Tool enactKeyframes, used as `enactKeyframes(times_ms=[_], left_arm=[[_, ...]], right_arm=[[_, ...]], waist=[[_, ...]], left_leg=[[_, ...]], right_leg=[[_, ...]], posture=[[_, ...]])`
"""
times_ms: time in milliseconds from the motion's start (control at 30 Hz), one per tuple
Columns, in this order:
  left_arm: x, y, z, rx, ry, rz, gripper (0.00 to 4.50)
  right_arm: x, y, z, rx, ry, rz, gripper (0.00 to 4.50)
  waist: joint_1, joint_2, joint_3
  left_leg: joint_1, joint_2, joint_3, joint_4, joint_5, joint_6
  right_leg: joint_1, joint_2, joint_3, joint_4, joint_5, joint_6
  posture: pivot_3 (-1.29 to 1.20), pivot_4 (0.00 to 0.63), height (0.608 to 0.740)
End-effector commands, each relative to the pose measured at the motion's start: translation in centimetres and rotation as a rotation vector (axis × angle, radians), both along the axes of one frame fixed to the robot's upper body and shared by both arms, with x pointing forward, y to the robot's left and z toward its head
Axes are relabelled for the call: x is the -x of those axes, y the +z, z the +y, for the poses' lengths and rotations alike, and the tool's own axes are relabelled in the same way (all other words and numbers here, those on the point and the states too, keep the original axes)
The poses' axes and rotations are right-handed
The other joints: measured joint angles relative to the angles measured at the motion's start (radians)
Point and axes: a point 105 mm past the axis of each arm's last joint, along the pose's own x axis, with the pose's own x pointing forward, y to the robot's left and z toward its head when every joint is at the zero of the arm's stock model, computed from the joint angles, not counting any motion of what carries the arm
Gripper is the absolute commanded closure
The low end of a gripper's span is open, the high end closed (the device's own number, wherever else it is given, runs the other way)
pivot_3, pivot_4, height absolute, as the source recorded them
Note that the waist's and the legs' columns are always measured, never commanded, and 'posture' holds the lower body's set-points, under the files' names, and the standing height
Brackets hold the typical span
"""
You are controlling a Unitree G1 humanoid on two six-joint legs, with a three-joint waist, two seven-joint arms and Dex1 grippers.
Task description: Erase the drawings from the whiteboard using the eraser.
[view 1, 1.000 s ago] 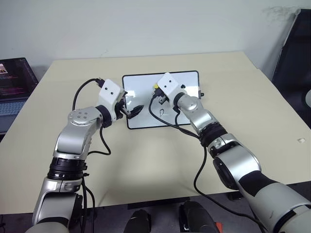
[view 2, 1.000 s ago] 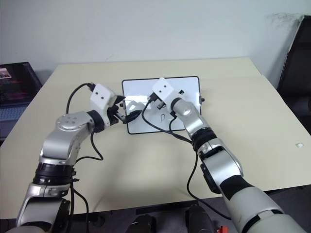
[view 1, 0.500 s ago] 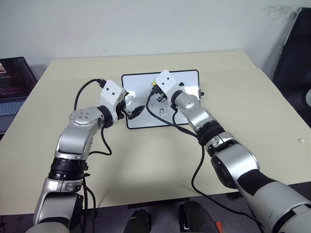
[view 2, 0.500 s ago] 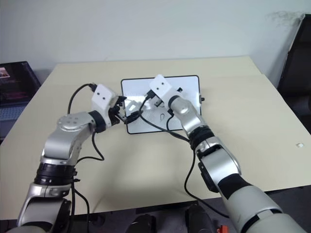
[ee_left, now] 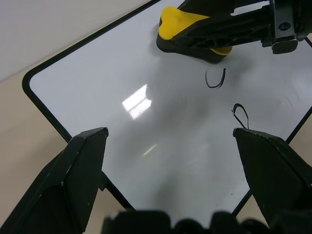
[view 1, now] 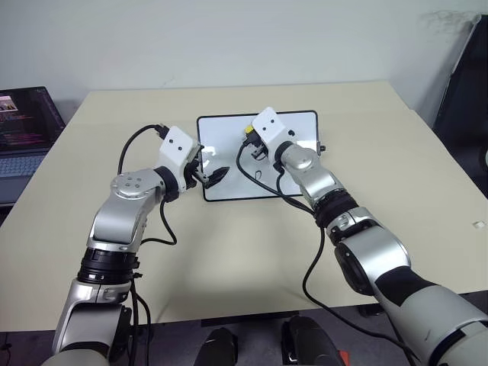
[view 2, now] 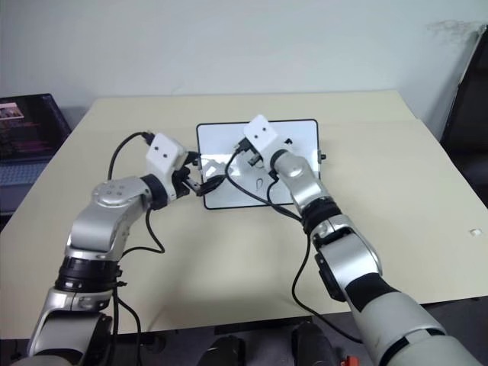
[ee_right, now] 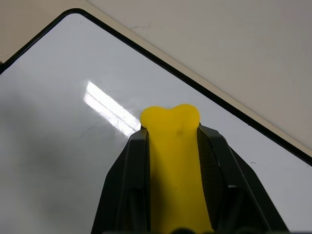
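The whiteboard [view 1: 229,128] lies flat at the middle of the beige table. My right gripper [view 1: 249,140] hovers over its far half, shut on the yellow eraser [ee_right: 173,146], whose dark underside [ee_left: 195,46] faces the board. Two of the drawings are visible: a thin black curved mark [ee_left: 215,78] just beside the eraser and a loop-shaped mark [ee_left: 240,113] nearer the board's front edge. My left gripper [ee_left: 168,134] stands open at the board's near left corner, its fingers [ee_left: 73,180] wide apart with nothing between them.
An open laptop [view 1: 23,126] sits past the table's left edge. A dark object [view 1: 461,76] stands beyond the right side. A small white scrap [view 1: 478,224] lies near the right edge. My right arm's black cable [view 1: 263,187] loops over the board's front.
The whole picture has shifted a little to the right. The arms, the eraser and the board keep their places relative to each other.
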Motion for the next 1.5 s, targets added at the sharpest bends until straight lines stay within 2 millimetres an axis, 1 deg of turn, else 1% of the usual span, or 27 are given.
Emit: enactKeyframes(times_ms=[33, 100, 167, 200, 267, 333, 400, 500, 567, 667, 767, 900, 967, 1033, 1100, 1200, 1233, 1300, 1333, 1433, 1500], left_arm=[[0.1, 1.4, -0.2, -0.004, -0.009, -0.06, 0.0], [0.1, 1.4, -0.1, -0.004, -0.006, -0.059, 0.0], [0.1, 1.4, 0.1, -0.004, -0.002, -0.058, 0.0], [0.1, 1.3, 0.1, -0.003, 0.001, -0.058, 0.0], [0.1, 1.4, 0.1, 0.002, 0.004, -0.057, 0.0], [0.2, 1.4, 0.2, 0.019, 0.005, -0.051, 0.0], [0.3, 1.3, 0.4, 0.035, 0.01, -0.04, 0.0], [0.5, 1.2, 0.8, 0.05, 0.018, -0.026, 0.0], [0.8, 0.9, 1.2, 0.057, 0.02, -0.012, 0.0], [1.3, 0.6, 1.5, 0.061, 0.02, 0.003, 0.0], [1.8, -0.3, 2.1, 0.057, 0.024, 0.039, 0.0], [2.3, -1.1, 2.9, 0.047, 0.045, 0.069, 0.0], [2.5, -1.5, 3.5, 0.049, 0.071, 0.075, 0.0], [2.9, -1.8, 3.8, 0.072, 0.088, 0.072, 0.0], [3.4, -2.1, 3.6, 0.101, 0.086, 0.069, 0.0], [3.9, -2.9, 3.4, 0.115, 0.087, 0.082, 0.0], [4.0, -3.0, 3.2, 0.115, 0.087, 0.083, 0.0], [4.1, -3.0, 2.9, 0.114, 0.085, 0.082, 0.0], [4.0, -2.9, 2.9, 0.115, 0.083, 0.081, 0.0], [3.9, -2.7, 2.7, 0.108, 0.078, 0.074, 0.0], [3.8, -2.5, 2.5, 0.106, 0.073, 0.068, 0.0]], right_arm=[[-0.3, -2.2, -2.3, -0.033, -0.064, 0.091, 3.5], [-0.1, -2.2, -2.8, -0.055, -0.066, 0.092, 3.5], [0.1, -1.9, -3.4, -0.079, -0.063, 0.072, 3.5], [0.3, -1.5, -3.5, -0.104, -0.058, 0.062, 3.5], [1.2, 0.1, -3.5, -0.175, -0.018, 0.024, 3.51], [2.9, 2.2, -3.3, -0.296, 0.063, -0.002, 3.51], [5.3, 3.9, -4.1, -0.386, 0.148, -0.021, 3.51], [7.7, 4.6, -5.4, -0.407, 0.195, -0.026, 3.51], [9.3, 3.6, -6.5, -0.341, 0.207, -0.027, 3.51], [10.6, 2.7, -7.2, -0.267, 0.2, -0.039, 3.51], [11.5, 1.8, -7.0, -0.171, 0.192, -0.102, 3.51], [12.3, 0.8, -6.8, -0.078, 0.19, -0.174, 3.51], [12.9, -0.3, -7.1, -0.022, 0.195, -0.186, 3.51], [13.6, -1.5, -8.1, -0.035, 0.181, -0.148, 3.51], [14.1, -2.3, -9.0, -0.043, 0.16, -0.119, 3.51], [14.3, -3.3, -9.9, -0.025, 0.128, -0.108, 3.51], [14.2, -3.5, -10.1, 0.009, 0.121, -0.126, 3.51], [14.0, -3.7, -10.0, 0.064, 0.124, -0.163, 3.51], [13.8, -3.6, -9.8, 0.071, 0.124, -0.182, 3.51], [12.5, -2.0, -8.6, 0.03, 0.132, -0.264, 3.51], [11.4, -1.1, -7.7, 0.032, 0.144, -0.312, 3.51]], waist=[[0.002, 0.0, 0.0], [0.007, 0.0, 0.0], [0.011, 0.0, 0.0], [0.013, 0.0, 0.0], [0.014, 0.0, 0.0], [0.014, 0.0, 0.0], [0.012, 0.0, 0.0], [0.013, 0.001, 0.001], [0.013, 0.0, 0.001], [0.011, 0.0, 0.001], [0.01, 0.0, 0.001], [0.01, 0.0, 0.001], [0.014, 0.0, 0.001], [0.017, 0.0, 0.001], [0.023, 0.0, 0.001], [0.03, -0.001, 0.001], [0.03, -0.001, 0.001], [0.031, -0.001, 0.001], [0.031, -0.001, 0.001], [0.026, -0.001, 0.001], [0.024, -0.001, 0.002]], left_leg=[[0.0, 0.0, 0.0, 0.0, 0.0, 0.0], [0.0, 0.0, 0.0, 0.0, 0.0, 0.0], [0.0, 0.0, 0.0, 0.0, 0.0, 0.0], [0.0, 0.0, -0.001, 0.0, 0.0, 0.0], [-0.001, 0.0, -0.001, 0.0, 0.0, 0.0], [-0.002, 0.0, -0.002, 0.0, 0.0, 0.0], [-0.004, 0.0, -0.003, 0.0, 0.0, 0.0], [-0.008, 0.001, -0.003, 0.0, 0.0, 0.0], [-0.008, 0.0, -0.002, -0.001, 0.0, 0.0], [-0.007, 0.0, -0.001, -0.001, -0.001, 0.0], [-0.006, 0.001, 0.0, -0.001, -0.001, 0.0], [-0.006, 0.001, 0.0, -0.001, -0.001, -0.001], [-0.006, 0.001, 0.0, -0.001, -0.001, -0.001], [-0.006, 0.0, 0.0, -0.001, -0.001, -0.001], [-0.006, 0.001, 0.0, -0.001, -0.001, -0.001], [-0.007, 0.001, 0.0, -0.001, -0.001, -0.001], [-0.006, 0.001, 0.0, -0.001, -0.001, -0.001], [-0.006, 0.0, 0.001, -0.001, -0.001, -0.001], [-0.006, 0.0, 0.0, -0.001, -0.001, -0.001], [-0.003, 0.002, 0.001, -0.001, -0.001, -0.001], [-0.003, 0.001, 0.002, 0.0, 0.0, -0.001]], right_leg=[[0.0, 0.0, 0.0, 0.0, 0.0, 0.0], [0.0, 0.0, 0.0, 0.0, 0.0, 0.0], [0.0, 0.0, 0.0, 0.0, 0.0, 0.0], [0.0, 0.0, 0.0, 0.0, 0.0, 0.0], [0.0, 0.0, -0.001, 0.0, 0.0, 0.0], [0.0, 0.0, -0.001, -0.001, 0.0, 0.0], [-0.001, 0.0, -0.001, -0.002, 0.0, 0.0], [-0.005, -0.001, -0.001, -0.003, 0.0, 0.0], [-0.005, -0.001, -0.001, -0.005, 0.0, 0.0], [-0.004, -0.001, -0.001, -0.006, -0.001, 0.002], [-0.004, -0.001, 0.0, -0.005, -0.004, 0.006], [-0.004, -0.001, 0.0, -0.005, -0.004, 0.006], [-0.004, -0.001, 0.0, -0.005, -0.004, 0.006], [-0.004, -0.001, 0.0, -0.006, -0.004, 0.007], [-0.003, -0.002, 0.0, -0.007, -0.005, 0.007], [-0.003, -0.003, 0.0, -0.007, -0.005, 0.008], [-0.003, -0.003, 0.0, -0.007, -0.005, 0.008], [-0.003, -0.002, 0.0, -0.007, -0.005, 0.008], [-0.002, -0.002, 0.0, -0.007, -0.005, 0.008], [0.0, -0.001, 0.0, -0.007, -0.005, 0.007], [0.0, -0.001, 0.001, -0.006, -0.005, 0.007]], posture=[[0.0, 0.15, 0.74], [0.0, 0.15, 0.74], [0.0, 0.15, 0.74], [0.0, 0.15, 0.74], [0.0, 0.15, 0.74], [0.0, 0.15, 0.74], [0.0, 0.15, 0.74], [0.0, 0.15, 0.74], [0.0, 0.15, 0.74], [0.0, 0.15, 0.74], [0.0, 0.15, 0.74], [0.0, 0.15, 0.74], [0.0, 0.15, 0.74], [0.0, 0.15, 0.74], [0.0, 0.15, 0.74], [0.0, 0.15, 0.74], [0.0, 0.15, 0.74], [0.0, 0.15, 0.74], [0.0, 0.15, 0.74], [0.0, 0.15, 0.74], [0.0, 0.15, 0.74]])
